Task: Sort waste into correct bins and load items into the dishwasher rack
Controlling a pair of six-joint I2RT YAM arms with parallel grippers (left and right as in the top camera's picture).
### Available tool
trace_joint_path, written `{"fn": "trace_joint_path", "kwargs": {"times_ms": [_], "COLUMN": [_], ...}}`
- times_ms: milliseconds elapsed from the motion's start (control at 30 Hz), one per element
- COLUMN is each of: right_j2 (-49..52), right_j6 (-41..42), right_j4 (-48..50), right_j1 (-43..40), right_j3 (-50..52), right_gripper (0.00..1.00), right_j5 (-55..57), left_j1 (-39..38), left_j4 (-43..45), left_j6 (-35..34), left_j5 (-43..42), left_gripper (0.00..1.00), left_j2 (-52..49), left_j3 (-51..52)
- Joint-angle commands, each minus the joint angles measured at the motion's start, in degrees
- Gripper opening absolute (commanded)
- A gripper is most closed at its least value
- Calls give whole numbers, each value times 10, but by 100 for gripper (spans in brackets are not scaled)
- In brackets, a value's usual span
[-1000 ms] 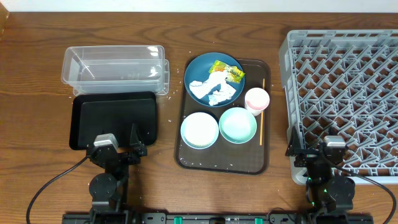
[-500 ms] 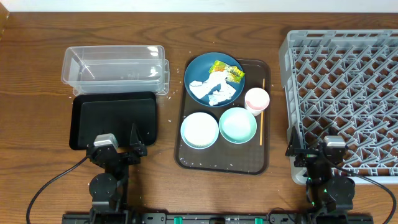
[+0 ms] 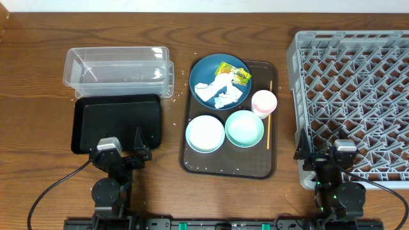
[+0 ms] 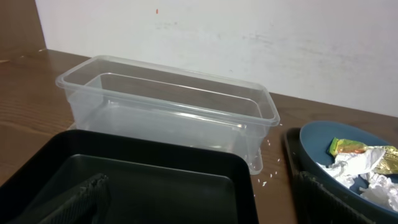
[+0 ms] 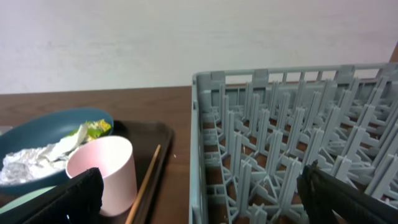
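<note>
Just ahead of the left gripper (image 3: 121, 148) lies the black tray (image 3: 87, 122).

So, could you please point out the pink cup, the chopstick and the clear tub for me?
pink cup (image 3: 264, 101), overhead view, middle of its open top.
chopstick (image 3: 268, 131), overhead view, nearer half of its length.
clear tub (image 3: 115, 68), overhead view, its bare floor.

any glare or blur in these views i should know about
Overhead: evenly lit and sharp, with only light reflections on the clear tub. Left wrist: the left pincer's fingers at the bottom edge are dark and soft; the tub is clearer. Right wrist: right pincer's fingers blurred, pink cup slightly soft, rack fairly sharp.
</note>
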State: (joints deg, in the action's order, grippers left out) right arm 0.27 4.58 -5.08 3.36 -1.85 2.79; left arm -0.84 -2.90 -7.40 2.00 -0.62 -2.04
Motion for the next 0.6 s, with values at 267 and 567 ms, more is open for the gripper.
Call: {"fn": "trace_joint_path", "kwargs": {"times_ms": [267,567], "right_j2": [33,216], "right_j6": [12,9], "right_j4": [-1,-1], "right_j1": [0,0], "right_j3": [-42,-166], "right_gripper": [99,99], "right_j5": [19,19], "left_j1": [3,3], "left_j4": [-48,-120], "left_j6": [9,9], "left_j5": [0,0], "left_gripper": [95,95], "left_j2": [-106,-291], "left_j3": [-72,-228]}}
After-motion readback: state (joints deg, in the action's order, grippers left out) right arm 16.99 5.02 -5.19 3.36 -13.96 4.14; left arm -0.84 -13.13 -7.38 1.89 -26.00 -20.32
